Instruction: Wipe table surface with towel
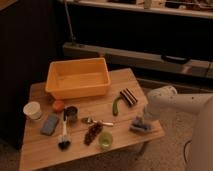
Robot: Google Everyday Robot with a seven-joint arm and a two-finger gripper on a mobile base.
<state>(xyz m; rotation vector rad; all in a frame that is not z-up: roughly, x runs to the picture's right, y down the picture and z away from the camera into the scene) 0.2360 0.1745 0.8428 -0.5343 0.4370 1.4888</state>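
The towel (139, 125) is a small crumpled blue-grey cloth lying on the wooden table (45, 155) near its front right corner. My white arm (172, 101) reaches in from the right. My gripper (146, 119) is at the towel's right edge, low over the table, mostly hidden behind the arm's end.
A large yellow bin (78, 76) stands at the back. Also on the table: a white cup (33, 110), an orange lid (58, 105), a metal cup (71, 114), a blue sponge (50, 124), a brush (63, 138), a spoon (98, 121), a green cup (105, 140), a green vegetable (116, 106), and a dark striped bar (129, 96).
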